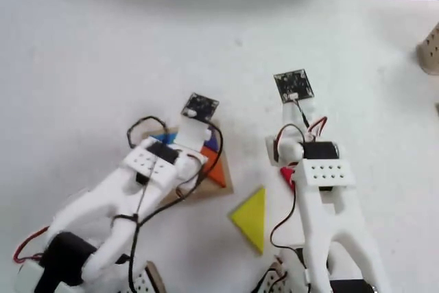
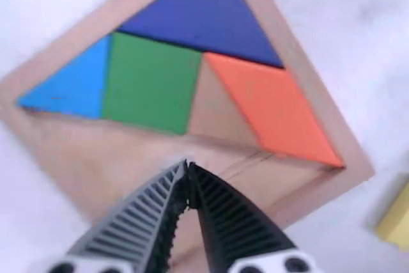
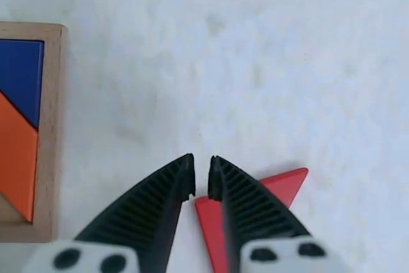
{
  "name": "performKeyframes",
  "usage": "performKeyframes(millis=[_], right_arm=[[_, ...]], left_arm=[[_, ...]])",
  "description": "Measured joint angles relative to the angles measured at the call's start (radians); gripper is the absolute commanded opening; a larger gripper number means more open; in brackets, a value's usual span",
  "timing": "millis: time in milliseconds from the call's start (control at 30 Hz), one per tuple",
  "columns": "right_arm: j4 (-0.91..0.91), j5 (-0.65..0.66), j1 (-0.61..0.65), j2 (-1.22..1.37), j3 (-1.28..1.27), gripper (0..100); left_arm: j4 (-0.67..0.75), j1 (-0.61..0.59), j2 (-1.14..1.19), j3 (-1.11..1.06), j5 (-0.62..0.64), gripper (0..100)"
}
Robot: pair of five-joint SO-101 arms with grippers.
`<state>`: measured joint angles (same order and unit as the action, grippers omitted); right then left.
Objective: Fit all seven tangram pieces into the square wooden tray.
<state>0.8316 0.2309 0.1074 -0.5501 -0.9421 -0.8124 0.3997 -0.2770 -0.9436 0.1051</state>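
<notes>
Left gripper (image 2: 187, 174) sat closed, empty, over tray (image 2: 319, 103); green square (image 2: 150, 81) just ahead, arm-hidden from above. Right gripper (image 3: 201, 180) stood barely parted over red piece (image 3: 284, 183).

My left arm (image 1: 96, 207) and right arm (image 1: 336, 228) are blocky white plastic shells, with a black servo (image 1: 319, 149) at the right wrist. Each wrist has a white plate (image 1: 327, 172) dotted with small holes and a black square camera board (image 1: 293, 86) out front. Black cables (image 1: 129, 135) loop over the left arm; red and black wires (image 1: 310, 128) run on the right. Left gripper (image 2: 187, 165) and right gripper (image 3: 202, 161) have black ribbed tapered fingers (image 2: 223, 212) on white bases with dark screw holes (image 3: 83, 260).
</notes>
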Motion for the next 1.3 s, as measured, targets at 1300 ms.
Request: performKeyframes(millis=[1300], right_arm=[[0.000, 0.003, -0.005, 0.000, -0.003, 4.3]], left_arm=[[-0.012, -0.193, 0.368, 0.351, -0.020, 8]])
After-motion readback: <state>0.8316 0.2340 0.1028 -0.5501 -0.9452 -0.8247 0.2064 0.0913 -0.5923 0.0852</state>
